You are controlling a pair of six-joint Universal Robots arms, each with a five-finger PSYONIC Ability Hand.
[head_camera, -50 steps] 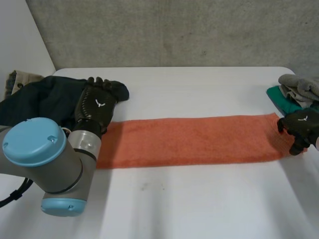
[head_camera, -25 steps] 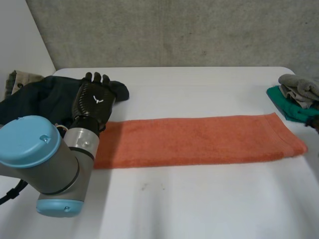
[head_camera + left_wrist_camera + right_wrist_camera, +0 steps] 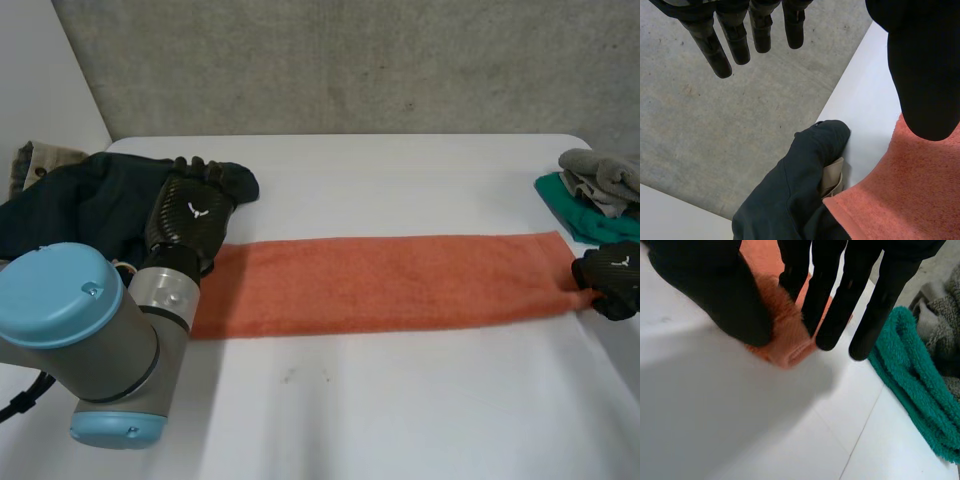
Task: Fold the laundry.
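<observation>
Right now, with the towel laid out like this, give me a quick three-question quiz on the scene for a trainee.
1. True or false: the orange towel lies in a crumpled heap.
2. Multiple choice: where on the orange towel is the right hand? A, its middle. B, the end near the teal towel. C, its far long edge.
3. Short answer: which hand has straight fingers and holds nothing?

Key: 1, false: it lies flat in a long strip. 2, B: it pinches that end. 3, the left hand.
</observation>
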